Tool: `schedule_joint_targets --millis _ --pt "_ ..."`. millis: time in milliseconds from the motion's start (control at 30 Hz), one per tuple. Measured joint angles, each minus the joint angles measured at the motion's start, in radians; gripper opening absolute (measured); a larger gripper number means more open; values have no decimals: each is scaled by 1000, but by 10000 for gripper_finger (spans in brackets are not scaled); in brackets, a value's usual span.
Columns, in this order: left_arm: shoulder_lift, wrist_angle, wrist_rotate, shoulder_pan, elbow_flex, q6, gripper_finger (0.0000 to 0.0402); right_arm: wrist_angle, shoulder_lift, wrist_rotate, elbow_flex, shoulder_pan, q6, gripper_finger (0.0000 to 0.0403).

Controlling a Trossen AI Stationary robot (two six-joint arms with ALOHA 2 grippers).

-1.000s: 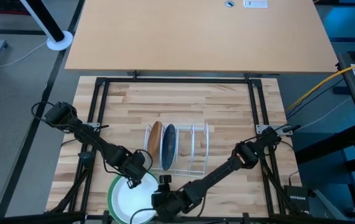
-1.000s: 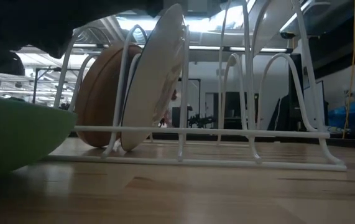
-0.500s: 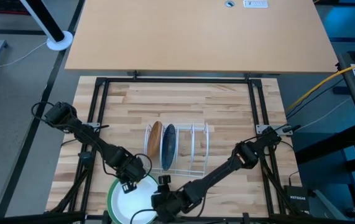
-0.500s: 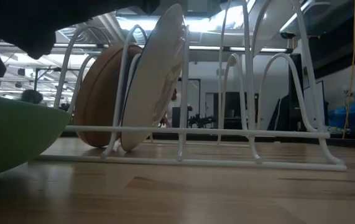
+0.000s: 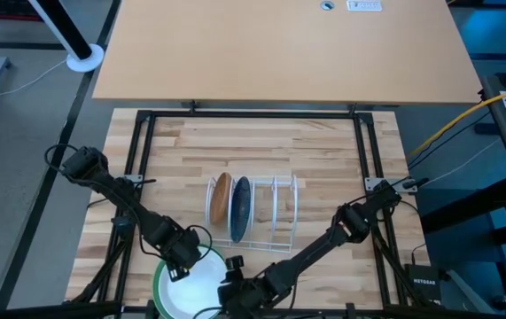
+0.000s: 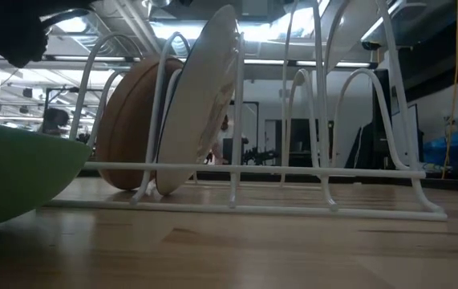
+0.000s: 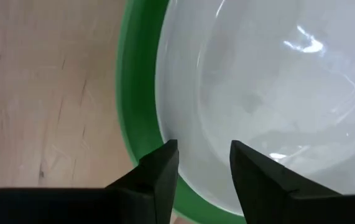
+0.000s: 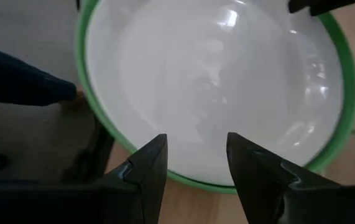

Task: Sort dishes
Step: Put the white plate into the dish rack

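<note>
Two plates stand in the rack [image 5: 253, 213] mid-table: tan plate [image 5: 222, 198] and blue plate [image 5: 240, 209]. The white plate [image 5: 192, 288] lies in the green plate [image 5: 159, 283] at the near edge, unsorted. Left gripper [image 5: 178, 267] and right gripper [image 5: 226, 297] hover spread above them, holding nothing.

"netgear" on a black box [image 5: 425, 282]
</note>
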Motion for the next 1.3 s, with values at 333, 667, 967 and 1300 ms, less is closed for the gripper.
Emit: schedule_joint_targets --millis 333,667,967,1300 --pt "8 26 -42 -47 0 -21 133 12 2 10 -1 14 -19 169" --pt "8 -2 17 -13 0 -10 133 12 2 11 -1 13 -23 169" --pt "7 -43 25 24 0 81 133 11 2 11 -2 13 -23 169" --pt "7 -82 -43 12 -1 107 133 11 2 10 -2 13 -23 169"
